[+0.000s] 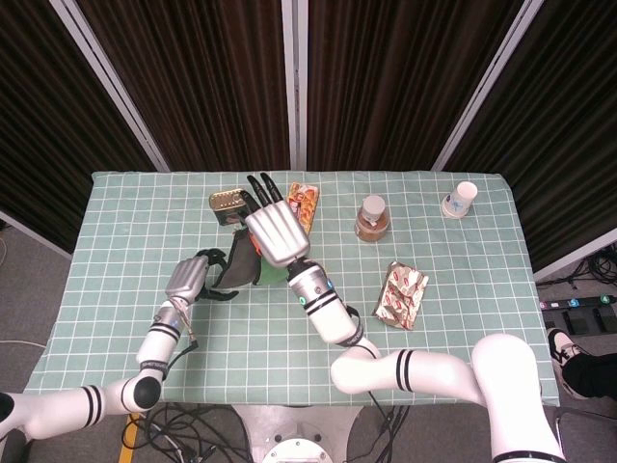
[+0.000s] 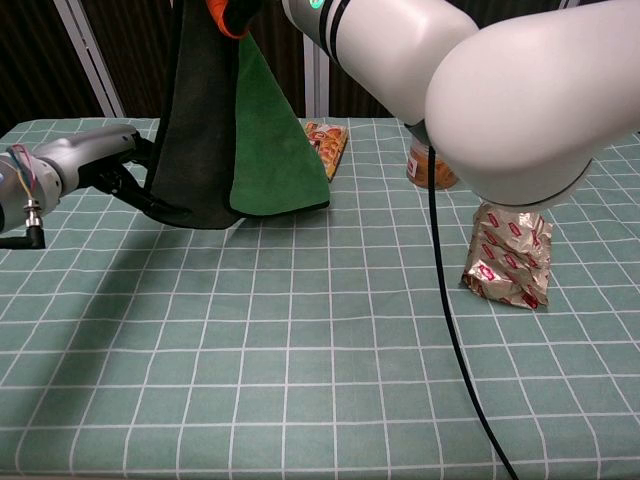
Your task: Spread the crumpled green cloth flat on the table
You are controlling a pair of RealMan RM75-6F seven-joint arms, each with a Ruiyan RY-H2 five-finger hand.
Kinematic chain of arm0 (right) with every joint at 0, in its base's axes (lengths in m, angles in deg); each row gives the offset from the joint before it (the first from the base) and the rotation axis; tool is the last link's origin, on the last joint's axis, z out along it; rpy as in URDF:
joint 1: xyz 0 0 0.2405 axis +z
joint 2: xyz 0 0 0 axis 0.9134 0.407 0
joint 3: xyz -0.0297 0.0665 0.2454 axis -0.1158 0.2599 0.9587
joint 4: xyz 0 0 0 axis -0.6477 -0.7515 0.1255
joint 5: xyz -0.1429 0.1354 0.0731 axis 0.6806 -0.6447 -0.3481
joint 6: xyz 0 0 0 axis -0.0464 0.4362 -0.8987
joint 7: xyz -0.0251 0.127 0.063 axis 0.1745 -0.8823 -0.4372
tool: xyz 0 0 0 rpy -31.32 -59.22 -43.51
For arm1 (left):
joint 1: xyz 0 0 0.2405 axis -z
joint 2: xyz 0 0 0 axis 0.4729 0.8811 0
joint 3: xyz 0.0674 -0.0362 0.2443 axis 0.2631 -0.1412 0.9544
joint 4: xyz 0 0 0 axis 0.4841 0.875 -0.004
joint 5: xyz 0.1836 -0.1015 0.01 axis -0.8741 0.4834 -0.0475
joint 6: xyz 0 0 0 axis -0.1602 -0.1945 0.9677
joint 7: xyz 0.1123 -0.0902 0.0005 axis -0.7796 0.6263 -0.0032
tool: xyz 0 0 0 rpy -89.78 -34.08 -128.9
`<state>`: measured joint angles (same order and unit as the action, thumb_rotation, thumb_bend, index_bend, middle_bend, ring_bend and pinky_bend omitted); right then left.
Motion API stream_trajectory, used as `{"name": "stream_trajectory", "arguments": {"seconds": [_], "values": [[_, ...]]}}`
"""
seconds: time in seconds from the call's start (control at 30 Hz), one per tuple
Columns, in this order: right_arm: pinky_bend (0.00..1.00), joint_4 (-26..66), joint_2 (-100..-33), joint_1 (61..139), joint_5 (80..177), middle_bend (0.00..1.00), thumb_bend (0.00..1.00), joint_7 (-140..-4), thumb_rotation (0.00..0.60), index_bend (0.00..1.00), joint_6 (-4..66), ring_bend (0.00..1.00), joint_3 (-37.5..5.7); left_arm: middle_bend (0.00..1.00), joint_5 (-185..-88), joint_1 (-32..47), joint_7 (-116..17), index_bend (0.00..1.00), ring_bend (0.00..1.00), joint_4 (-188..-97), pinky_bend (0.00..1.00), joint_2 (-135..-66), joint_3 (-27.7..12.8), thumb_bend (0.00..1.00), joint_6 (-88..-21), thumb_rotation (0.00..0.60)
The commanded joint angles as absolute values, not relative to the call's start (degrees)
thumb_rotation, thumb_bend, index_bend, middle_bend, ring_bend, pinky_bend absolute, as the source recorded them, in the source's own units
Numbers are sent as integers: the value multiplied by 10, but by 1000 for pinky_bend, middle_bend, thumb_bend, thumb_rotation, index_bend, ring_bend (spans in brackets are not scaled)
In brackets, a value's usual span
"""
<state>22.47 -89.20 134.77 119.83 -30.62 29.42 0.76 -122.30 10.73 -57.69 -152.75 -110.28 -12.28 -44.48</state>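
Green cloth [image 2: 255, 140] held aloft over the table [image 2: 300, 340]

A foil packet [image 2: 508, 258] was seen nearest; the hanging cloth's lower edge was gripped by the left hand [image 1: 189, 279]; its top was held by the right hand [image 1: 273, 232], fingers extended; a tin [image 1: 228, 202] lay beyond.

No words or numbers can be read anywhere. The snack packet [image 1: 303, 205] near the far edge of the table [image 1: 463, 318] has bright print, but it is too small to make out. The shiny packet [image 2: 510, 260] toward the right edge has red marks that stay blurry. The cup [image 1: 461, 199] near the far right corner has a tiny unclear mark.
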Motion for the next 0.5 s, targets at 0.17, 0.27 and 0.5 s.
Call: {"name": "stream_trajectory", "arguments": {"seconds": [0.17, 0.27, 0.5], "values": [[0, 239, -881, 1340, 1195, 209, 547, -314, 600, 742, 298, 18, 1, 249, -1230, 101, -566, 530, 170, -1527, 333, -1105, -127, 68, -449, 495], [0, 246, -877, 1338, 1195, 208, 547, -318, 600, 742, 299, 18, -1, 270, -1225, 101, -561, 571, 181, -1527, 333, -1107, -133, 136, -447, 502], [0, 265, -866, 1329, 1198, 208, 548, -331, 600, 742, 307, 17, -3, 388, -1238, 95, -553, 710, 244, -1521, 336, -1115, -138, 332, -463, 600]]}}
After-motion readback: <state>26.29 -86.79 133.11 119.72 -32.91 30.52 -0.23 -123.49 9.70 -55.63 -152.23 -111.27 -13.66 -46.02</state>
